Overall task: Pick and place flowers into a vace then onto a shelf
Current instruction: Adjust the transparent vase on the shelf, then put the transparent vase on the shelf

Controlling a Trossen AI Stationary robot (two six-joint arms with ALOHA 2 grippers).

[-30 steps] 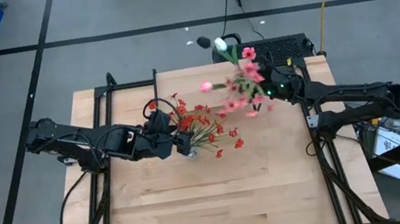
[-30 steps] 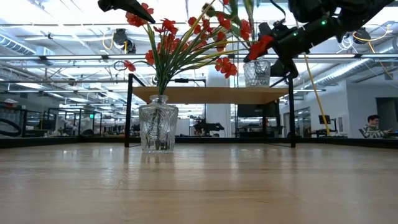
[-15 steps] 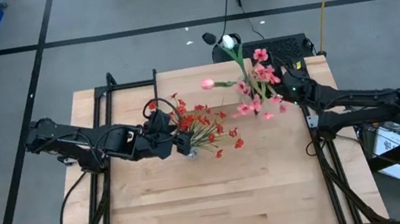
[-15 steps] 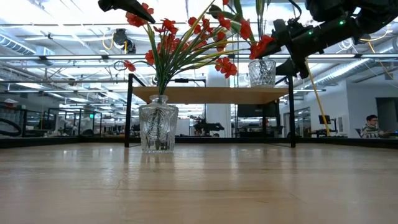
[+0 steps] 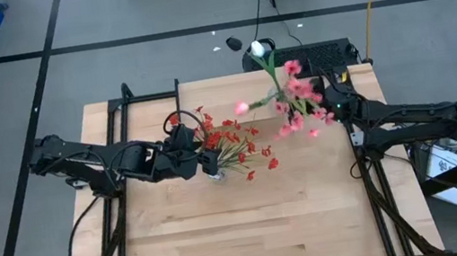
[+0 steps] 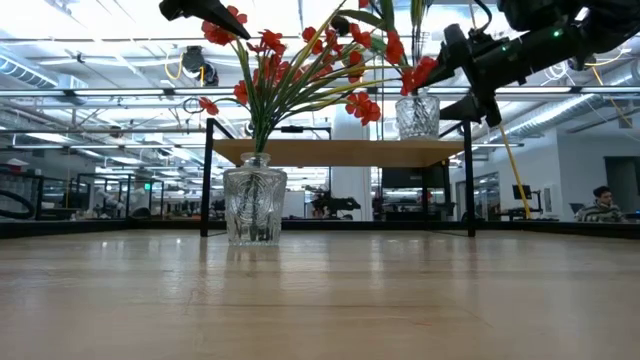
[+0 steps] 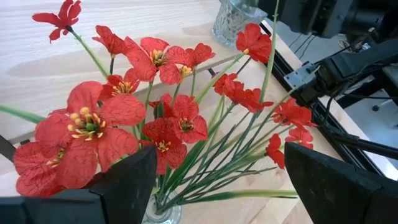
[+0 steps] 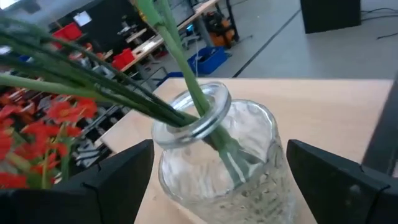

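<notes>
The left arm has not shifted over the last second. Its left gripper (image 5: 197, 158) hangs over the red-blossomed flowers (image 5: 231, 141) with its fingers spread well apart, holding nothing; stems and blooms stand between them in the left wrist view.

The right arm is the one that has moved. A second ago it already had its fingers wide open by the second cut-glass vase (image 6: 418, 115), which stood on the shelf at the same height. Since then it has swung outwards and back a touch, and the vase now stands upright at the right end of the small light-wood shelf on black legs (image 6: 330, 151). From table height the base looks level with the board. The right gripper (image 5: 331, 109) has its fingers wide, one on each side of the glass, so I judge it has let go of the vase. The placing step looks nearly done, with only the retreat left.

The containers, in order:
- The clear faceted glass vase (image 6: 254, 205) stands on the pale wooden tabletop (image 5: 252, 224), in front of the shelf's left end. It holds the spray of red flowers, fanning up and to the right.
- The vase at the shelf holds green stems through its neck. These carry the pink blossoms (image 5: 295, 100), a pink tulip bud (image 5: 242, 107) and a white bud (image 5: 257, 48).
</notes>
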